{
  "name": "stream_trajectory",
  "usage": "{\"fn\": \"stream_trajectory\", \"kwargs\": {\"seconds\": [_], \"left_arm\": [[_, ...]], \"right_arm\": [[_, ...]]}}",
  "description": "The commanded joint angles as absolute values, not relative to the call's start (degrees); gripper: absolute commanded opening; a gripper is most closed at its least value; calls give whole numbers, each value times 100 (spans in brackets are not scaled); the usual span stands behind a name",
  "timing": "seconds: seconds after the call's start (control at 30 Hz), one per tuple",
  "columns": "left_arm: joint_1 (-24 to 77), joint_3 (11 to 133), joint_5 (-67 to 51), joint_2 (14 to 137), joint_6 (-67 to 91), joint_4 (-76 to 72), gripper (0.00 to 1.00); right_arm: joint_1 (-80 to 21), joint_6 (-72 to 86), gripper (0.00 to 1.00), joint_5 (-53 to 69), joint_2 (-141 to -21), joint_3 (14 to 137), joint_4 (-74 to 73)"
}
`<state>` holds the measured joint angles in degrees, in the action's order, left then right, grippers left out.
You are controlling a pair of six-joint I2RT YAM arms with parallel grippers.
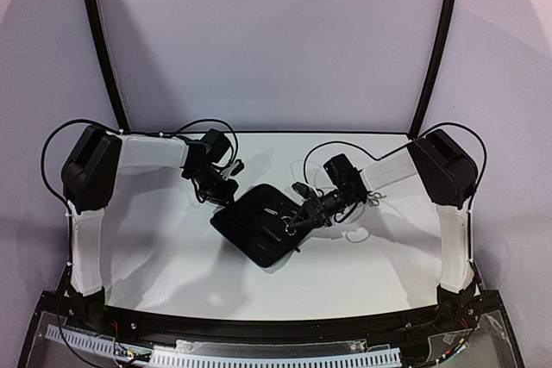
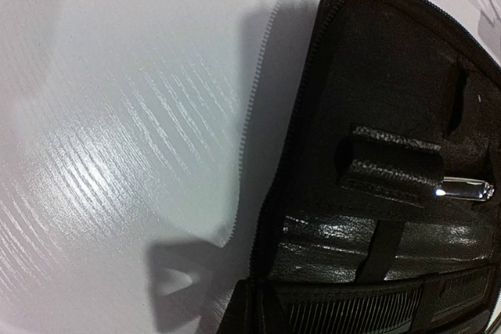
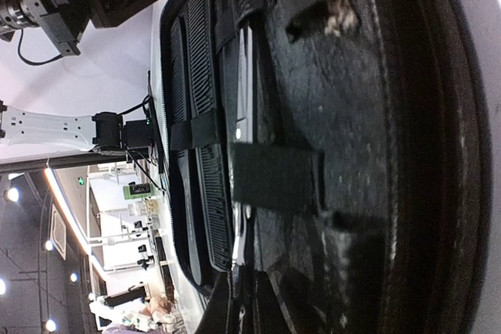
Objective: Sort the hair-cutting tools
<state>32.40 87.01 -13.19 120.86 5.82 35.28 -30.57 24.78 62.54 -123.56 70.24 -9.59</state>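
White tabletop spreads wide around the open zip case; my left pincer sits closed by its rim, and my right pincer is closed above it.

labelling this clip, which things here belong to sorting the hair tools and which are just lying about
Job in hand:
black combs, tucked inside
silver metal tool, only its tip showing, likely scissors

Just there:
black zip case, only holds them
white table
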Motion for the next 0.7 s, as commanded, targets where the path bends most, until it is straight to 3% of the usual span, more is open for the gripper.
{"fn": "stream_trajectory", "kwargs": {"seconds": [0.0,0.4,0.67], "left_arm": [[3313,8768,-1474,12457,490,3353,1],[3313,8849,-1408,12472,552,3368,1],[3313,8728,-953,12456,760,3443,1]], "right_arm": [[-3084,2504,0,6021,-12644,7332,-1181],[-3210,2527,1,5644,-12935,7893,-1489],[-3216,2212,23,4164,-12164,7544,-2367]]}}
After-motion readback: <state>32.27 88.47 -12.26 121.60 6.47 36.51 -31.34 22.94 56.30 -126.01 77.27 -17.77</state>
